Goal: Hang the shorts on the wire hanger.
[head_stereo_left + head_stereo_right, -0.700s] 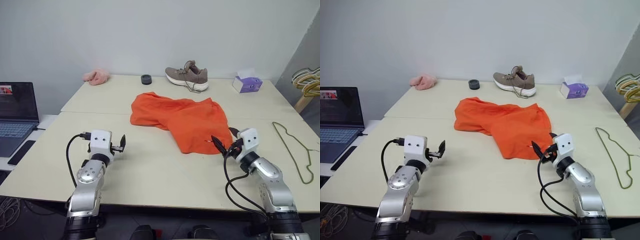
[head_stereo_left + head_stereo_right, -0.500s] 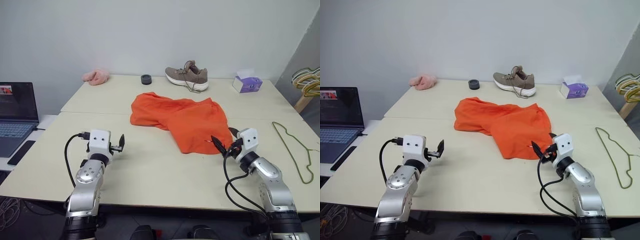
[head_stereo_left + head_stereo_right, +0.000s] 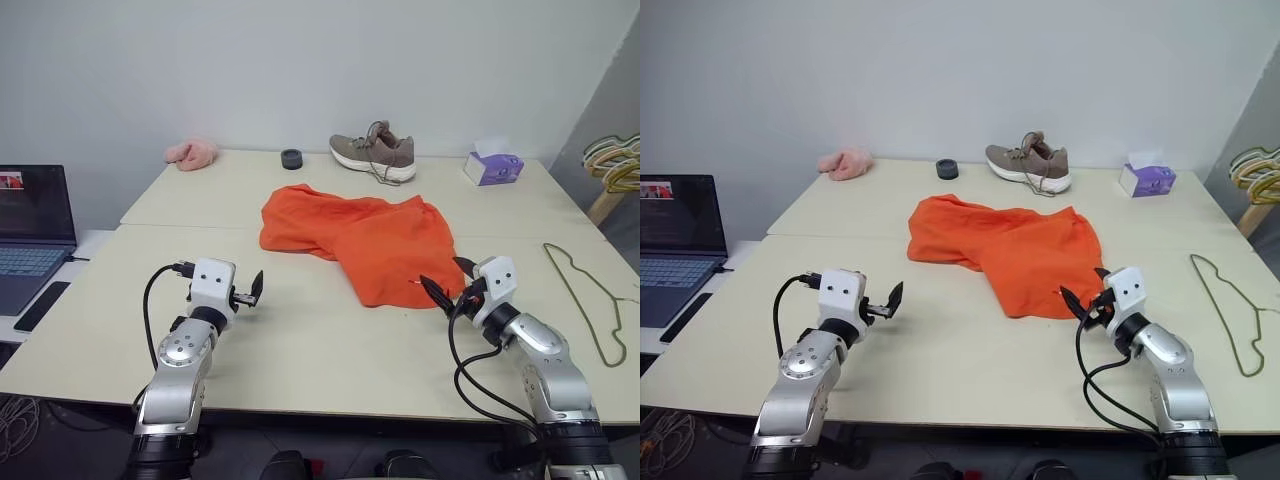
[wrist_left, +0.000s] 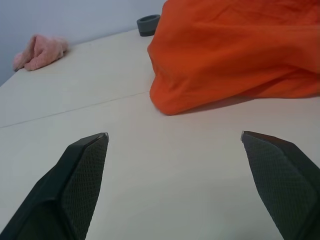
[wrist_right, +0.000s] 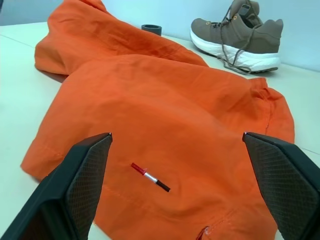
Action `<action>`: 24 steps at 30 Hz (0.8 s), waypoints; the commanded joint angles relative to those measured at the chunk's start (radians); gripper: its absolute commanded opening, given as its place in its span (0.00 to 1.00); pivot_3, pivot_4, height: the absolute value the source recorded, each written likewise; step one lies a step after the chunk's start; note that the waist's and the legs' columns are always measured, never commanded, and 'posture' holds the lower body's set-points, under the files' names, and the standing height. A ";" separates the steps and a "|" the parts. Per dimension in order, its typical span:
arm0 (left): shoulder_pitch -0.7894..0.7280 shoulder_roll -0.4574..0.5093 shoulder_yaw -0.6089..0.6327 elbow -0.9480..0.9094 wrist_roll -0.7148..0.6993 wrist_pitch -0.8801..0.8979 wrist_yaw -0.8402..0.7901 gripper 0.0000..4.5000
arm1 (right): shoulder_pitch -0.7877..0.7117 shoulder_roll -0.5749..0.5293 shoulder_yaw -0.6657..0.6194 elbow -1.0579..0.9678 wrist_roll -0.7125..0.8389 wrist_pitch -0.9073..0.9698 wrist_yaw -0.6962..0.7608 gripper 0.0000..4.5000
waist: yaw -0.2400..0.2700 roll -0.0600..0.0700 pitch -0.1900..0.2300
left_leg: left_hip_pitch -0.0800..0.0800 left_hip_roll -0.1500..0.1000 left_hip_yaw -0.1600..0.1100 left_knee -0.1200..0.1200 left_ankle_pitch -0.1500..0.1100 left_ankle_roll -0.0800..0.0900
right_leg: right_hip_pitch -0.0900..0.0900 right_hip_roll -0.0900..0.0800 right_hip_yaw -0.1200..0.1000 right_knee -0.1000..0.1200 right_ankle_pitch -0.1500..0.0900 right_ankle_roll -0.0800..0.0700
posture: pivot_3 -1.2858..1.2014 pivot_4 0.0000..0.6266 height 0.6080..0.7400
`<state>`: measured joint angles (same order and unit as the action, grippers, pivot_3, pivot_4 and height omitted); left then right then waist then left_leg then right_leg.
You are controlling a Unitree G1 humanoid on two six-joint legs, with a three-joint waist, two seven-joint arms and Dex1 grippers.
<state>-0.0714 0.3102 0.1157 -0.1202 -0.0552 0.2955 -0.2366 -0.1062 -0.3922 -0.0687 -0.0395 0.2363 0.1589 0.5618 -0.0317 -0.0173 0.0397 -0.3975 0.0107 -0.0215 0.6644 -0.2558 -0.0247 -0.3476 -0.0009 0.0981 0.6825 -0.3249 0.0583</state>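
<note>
Orange shorts (image 3: pixel 358 243) spread crumpled at mid-table (image 3: pixel 300 340), a small red-and-black tag (image 5: pixel 150 177) on the near leg. Wire hanger (image 3: pixel 590 300) flat near the table's right edge, well apart from the shorts. Left gripper (image 3: pixel 250 291) hovering over bare tabletop, fingers spread wide, holding nothing. Right gripper (image 3: pixel 442 281) at the shorts' near hem, fingers likewise wide apart, empty. Along the far edge: pink fluffy cloth (image 3: pixel 192 153), small dark ring (image 3: pixel 292 158), brown shoe (image 3: pixel 374 155), purple tissue box (image 3: pixel 493 166). Laptop (image 3: pixel 32 230) off to the left.
</note>
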 commanded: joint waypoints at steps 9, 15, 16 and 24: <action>-0.016 0.015 -0.041 -0.053 -0.028 -0.076 -0.094 1.00 | -0.021 -0.071 0.021 -0.072 -0.028 0.139 -0.005 0.99 | -0.001 0.000 0.000 | 0.000 0.000 0.000 0.000 0.000 0.000 | 0.000 0.000 0.000 0.000 0.000 0.000 | 0.50 0.00 1.00; -0.009 0.020 -0.087 -0.071 -0.079 -0.069 -0.197 1.00 | -0.100 -0.093 -0.017 -0.002 -0.053 0.226 -0.073 0.99 | -0.011 0.000 0.000 | 0.000 0.000 0.001 0.000 0.000 0.000 | 0.000 0.000 0.001 0.000 0.000 0.000 | 0.48 0.00 1.00; -0.013 0.025 -0.100 -0.072 -0.080 -0.068 -0.215 1.00 | -0.115 -0.096 -0.025 0.018 -0.050 0.245 -0.080 0.99 | -0.014 0.000 0.000 | 0.000 0.000 0.002 0.000 0.000 0.000 | 0.000 0.000 0.001 0.000 0.000 0.000 | 0.48 0.00 1.00; -0.048 0.037 -0.135 -0.062 -0.075 -0.067 -0.271 1.00 | -0.233 -0.092 -0.031 0.156 -0.012 0.489 -0.075 0.99 | -0.044 0.001 0.000 | 0.000 0.000 0.001 0.000 0.000 0.000 | 0.000 0.000 0.001 -0.001 0.000 0.000 | 0.47 0.01 1.00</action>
<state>-0.0936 0.3366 -0.0158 -0.1539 -0.1191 0.2475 -0.4955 -0.2998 -0.4836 -0.0788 0.1157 0.1959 0.6039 0.4801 -0.0756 -0.0167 0.0396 -0.3979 0.0105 -0.0201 0.6644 -0.2557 -0.0245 -0.3477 -0.0005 0.0996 0.6818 -0.3248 0.0579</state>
